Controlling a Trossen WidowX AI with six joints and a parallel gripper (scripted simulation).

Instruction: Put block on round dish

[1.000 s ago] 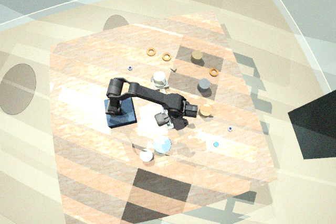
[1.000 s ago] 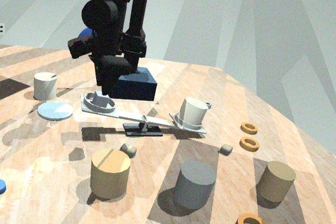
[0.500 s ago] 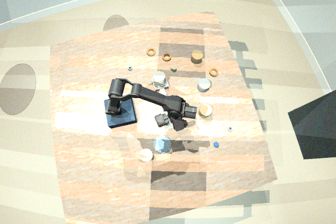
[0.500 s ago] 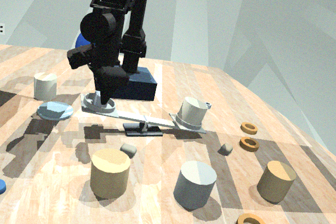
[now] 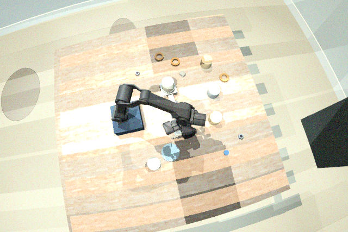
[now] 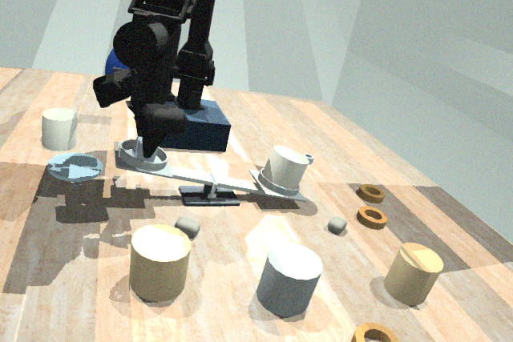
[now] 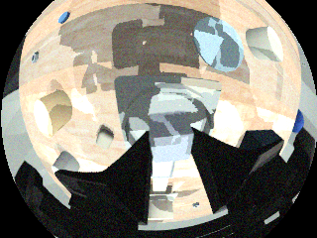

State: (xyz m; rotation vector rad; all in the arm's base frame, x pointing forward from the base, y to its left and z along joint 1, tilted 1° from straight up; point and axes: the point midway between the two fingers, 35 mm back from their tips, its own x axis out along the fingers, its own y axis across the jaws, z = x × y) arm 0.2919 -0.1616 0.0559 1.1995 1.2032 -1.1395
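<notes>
The balance (image 5: pixel 172 99) (image 6: pixel 190 175) is tilted, its dish-side pan raised. One white cup (image 5: pixel 167 83) (image 6: pixel 285 167) stands on its lower end. The identical other cup (image 5: pixel 154 163) (image 6: pixel 58 129) (image 7: pixel 264 44) stands on the table beside the round light-blue dish (image 5: pixel 170 152) (image 6: pixel 74 167) (image 7: pixel 218 44), not above it. The pale grey block (image 7: pixel 170 149) is in the raised, uncovered pan. My gripper (image 6: pixel 148 152) (image 7: pixel 168 133) is down in that pan, shut on the block, with a fingertip at each side. In the top view the arm hides the fingertips.
Two tan cylinders (image 5: pixel 215 117) (image 6: pixel 160 263) (image 5: pixel 206 61) (image 6: pixel 413 274) and a grey one (image 5: pixel 213 91) (image 6: pixel 288 280) stand in front of the balance. Small stones (image 6: pixel 187 227) (image 6: pixel 337 225), orange rings (image 5: pixel 159 52) (image 6: pixel 371 208) and a blue disc (image 5: pixel 226 152) (image 7: pixel 63 17) lie around. The arm's blue base (image 5: pixel 129 124) (image 6: pixel 203 133) is behind the balance.
</notes>
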